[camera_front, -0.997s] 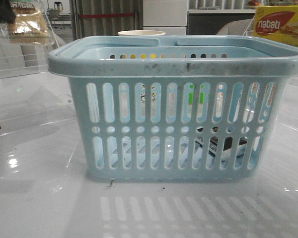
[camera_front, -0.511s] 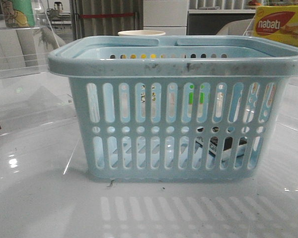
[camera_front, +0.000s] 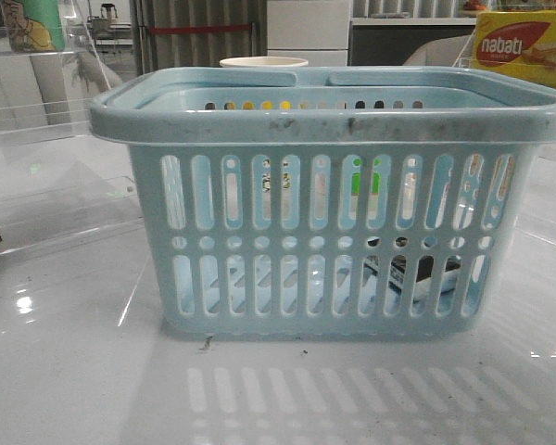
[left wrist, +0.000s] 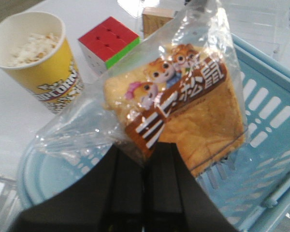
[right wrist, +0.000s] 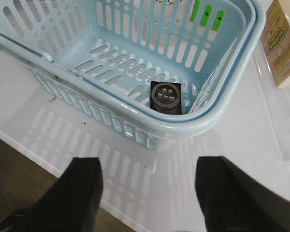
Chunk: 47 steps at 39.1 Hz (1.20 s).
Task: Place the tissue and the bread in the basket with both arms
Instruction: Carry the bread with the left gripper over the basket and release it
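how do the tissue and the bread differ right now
The tissue lies flat on the floor of the basket, touched by no gripper; the bread is clamped in the left gripper, above the basket's rim. The tissue is a small dark pack; the bread is golden-brown in a clear wrapper with a brown cartoon label. The right gripper is open and empty.

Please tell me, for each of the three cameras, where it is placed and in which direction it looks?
Front view: low at table height, facing forward at the slotted side of the large light-blue plastic basket; no robot part shows.
Left wrist view: on the left arm, above the basket's rim, looking at the golden-brown bread in clear wrapper held in the left gripper, jaws shut.
Right wrist view: on the right arm, looking down into the basket; the right gripper has its jaws open.
Shared: front and right wrist views both show the small black-and-white tissue pack inside the basket.
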Each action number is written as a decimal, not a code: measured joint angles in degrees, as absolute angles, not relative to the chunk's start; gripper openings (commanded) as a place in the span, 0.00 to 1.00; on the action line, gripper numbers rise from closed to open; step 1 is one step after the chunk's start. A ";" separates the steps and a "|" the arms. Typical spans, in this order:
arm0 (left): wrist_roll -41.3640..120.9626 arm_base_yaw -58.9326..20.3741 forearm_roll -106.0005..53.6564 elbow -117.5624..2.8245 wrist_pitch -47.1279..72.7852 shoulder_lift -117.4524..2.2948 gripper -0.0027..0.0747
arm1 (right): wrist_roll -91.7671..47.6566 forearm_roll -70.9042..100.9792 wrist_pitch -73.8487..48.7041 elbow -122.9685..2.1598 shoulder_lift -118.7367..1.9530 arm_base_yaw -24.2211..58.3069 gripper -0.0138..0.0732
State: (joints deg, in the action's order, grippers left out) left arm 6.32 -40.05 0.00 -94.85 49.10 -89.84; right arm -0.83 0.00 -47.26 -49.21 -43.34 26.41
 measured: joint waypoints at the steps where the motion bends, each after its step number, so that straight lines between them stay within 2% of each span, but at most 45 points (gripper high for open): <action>1: 6.42 -40.54 0.00 -94.85 49.10 -90.61 0.15 | -0.83 0.00 -47.26 -49.21 -43.34 26.41 0.76; 20: 6.53 -41.30 0.47 -94.85 49.00 -103.17 0.16 | -0.87 0.00 -47.26 -49.21 -43.34 26.41 0.76; 25: 6.53 -41.30 0.83 -94.85 49.00 -103.79 0.26 | -0.87 0.00 -47.26 -49.21 -43.34 26.41 0.76; 31: 6.53 -41.30 0.87 -94.85 48.79 -103.79 0.54 | -0.87 0.30 -47.26 -49.21 -43.34 26.41 0.76; 34: 6.53 -41.30 0.87 -94.85 48.79 -103.79 0.62 | -0.87 0.00 -47.26 -49.21 -43.34 26.41 0.76; 47: 6.53 -41.30 0.87 -94.85 48.79 -103.50 0.62 | -0.87 0.30 -47.26 -49.21 -43.34 26.41 0.76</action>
State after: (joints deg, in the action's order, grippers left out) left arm 6.53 -41.30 0.87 -94.85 48.79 -103.50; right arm -0.87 0.30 -47.26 -49.21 -43.34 26.41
